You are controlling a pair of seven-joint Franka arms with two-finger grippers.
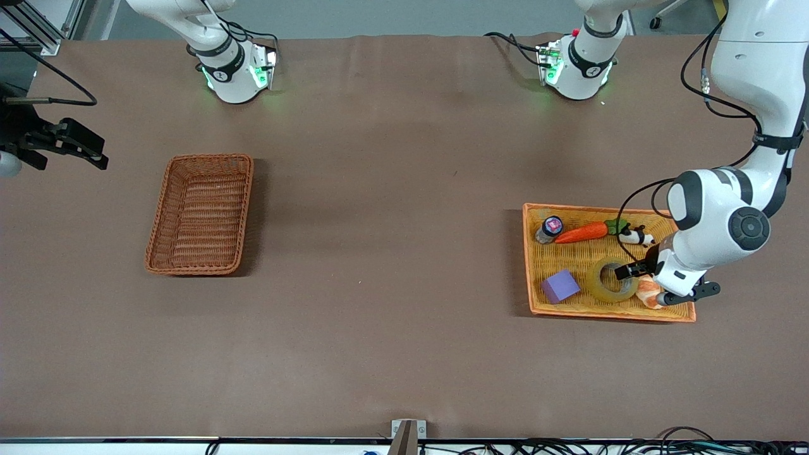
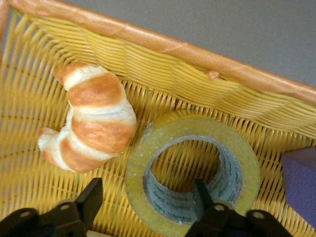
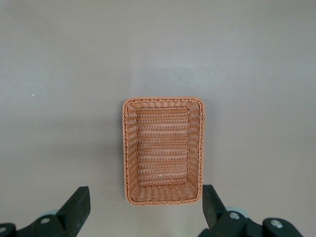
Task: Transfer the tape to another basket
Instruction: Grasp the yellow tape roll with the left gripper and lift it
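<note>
The tape, a yellowish ring with a grey core, lies flat in the yellow tray with an orange rim at the left arm's end of the table. My left gripper is low over it and open. In the left wrist view one finger is inside the tape's hole and the other is outside, so my left gripper straddles its wall. The reddish-brown wicker basket stands empty at the right arm's end. My right gripper hangs open and empty, high beside the basket; its fingers frame it in the right wrist view.
In the tray a croissant lies beside the tape, a purple cube on its other flank. A carrot, a small jar and a panda toy lie farther from the front camera.
</note>
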